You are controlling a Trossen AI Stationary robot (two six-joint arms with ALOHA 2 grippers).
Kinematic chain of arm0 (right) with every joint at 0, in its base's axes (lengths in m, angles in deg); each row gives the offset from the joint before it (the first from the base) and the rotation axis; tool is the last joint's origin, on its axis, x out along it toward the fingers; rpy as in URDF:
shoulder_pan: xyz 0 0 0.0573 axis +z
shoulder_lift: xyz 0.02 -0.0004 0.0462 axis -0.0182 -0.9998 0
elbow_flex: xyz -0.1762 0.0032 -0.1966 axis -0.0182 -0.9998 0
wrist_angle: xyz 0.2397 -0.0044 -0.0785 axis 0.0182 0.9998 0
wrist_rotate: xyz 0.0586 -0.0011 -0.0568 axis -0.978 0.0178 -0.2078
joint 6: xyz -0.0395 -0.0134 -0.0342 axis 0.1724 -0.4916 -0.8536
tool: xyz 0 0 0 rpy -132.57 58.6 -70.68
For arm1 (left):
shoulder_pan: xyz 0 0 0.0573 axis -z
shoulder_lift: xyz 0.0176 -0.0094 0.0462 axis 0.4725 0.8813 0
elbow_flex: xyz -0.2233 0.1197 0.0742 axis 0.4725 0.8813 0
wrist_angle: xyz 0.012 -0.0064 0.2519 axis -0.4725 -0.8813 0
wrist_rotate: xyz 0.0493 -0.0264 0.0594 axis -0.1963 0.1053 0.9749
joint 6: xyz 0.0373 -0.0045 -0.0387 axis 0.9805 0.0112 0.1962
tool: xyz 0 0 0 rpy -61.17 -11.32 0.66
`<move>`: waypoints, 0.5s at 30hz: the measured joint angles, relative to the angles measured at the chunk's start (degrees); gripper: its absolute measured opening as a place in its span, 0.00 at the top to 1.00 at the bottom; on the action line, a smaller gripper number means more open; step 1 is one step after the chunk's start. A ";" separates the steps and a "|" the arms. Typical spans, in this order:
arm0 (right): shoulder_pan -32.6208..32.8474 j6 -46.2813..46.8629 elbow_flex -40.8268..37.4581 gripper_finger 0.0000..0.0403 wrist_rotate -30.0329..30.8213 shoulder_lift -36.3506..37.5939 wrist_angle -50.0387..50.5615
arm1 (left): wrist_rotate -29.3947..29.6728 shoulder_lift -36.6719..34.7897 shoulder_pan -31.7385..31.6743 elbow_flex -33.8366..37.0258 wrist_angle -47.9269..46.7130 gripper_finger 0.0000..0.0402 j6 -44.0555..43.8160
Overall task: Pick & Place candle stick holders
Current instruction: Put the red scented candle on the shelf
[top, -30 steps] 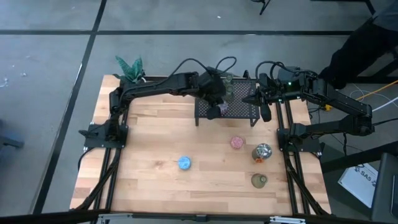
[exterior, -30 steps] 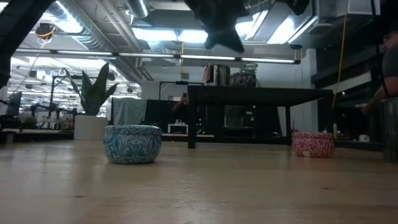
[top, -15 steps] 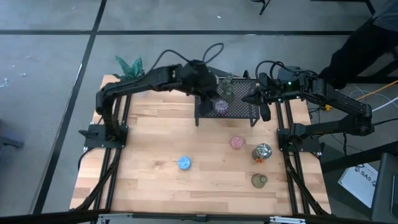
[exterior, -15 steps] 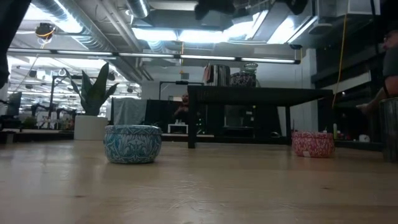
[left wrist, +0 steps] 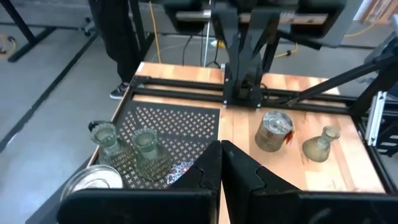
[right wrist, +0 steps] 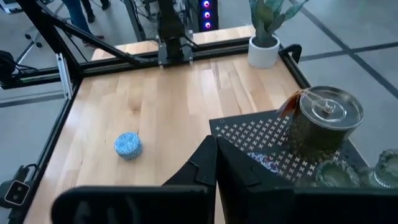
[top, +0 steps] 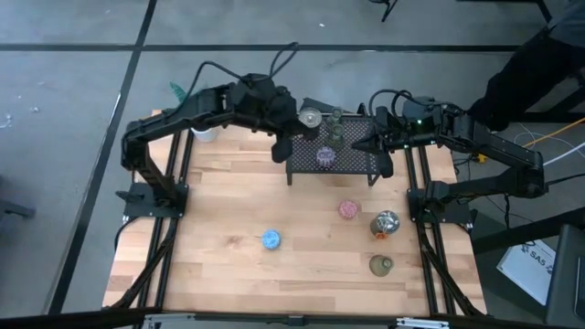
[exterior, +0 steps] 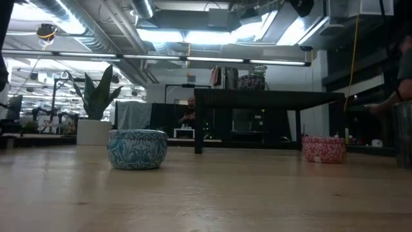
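**A:** So where are the pincers at? The left pincer point(top: 281, 151) is seen closed tight with nothing held, hanging just off the left end of the black mesh rack point(top: 358, 161). The right pincer point(top: 385, 165) is pressed together too, empty, parked at the rack's right end.

**B:** Same is seen from the wrists: the fingers point(left wrist: 208, 171) are shut flat against each other. And the holders?

**A:** Four are parked on the rack: a big silvery one point(top: 311, 117) at the back left corner, two clear greenish glass ones point(top: 336, 118) just beside it, and a purple speckled one point(top: 324, 156) nearer the front edge.

**B:** The rest are spread over the wooden surface point(top: 219, 201). A pink one point(top: 347, 209) is found just in front of the rack, a second silvery one point(top: 385, 223) with an orange bit right beside it, and an olive-green one point(top: 380, 265) nearer the front edge. A blue one point(top: 271, 239) is set well apart to the left.

**A:** A potted plant point(exterior: 94, 116) is tucked at the back left corner, mostly covered by the left arm from above.
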 joint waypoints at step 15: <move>0.04 -3.71 -0.02 0.97 -0.02 -2.57 -1.28 | 0.49 -4.22 -0.44 0.02 -3.31 1.00 -0.13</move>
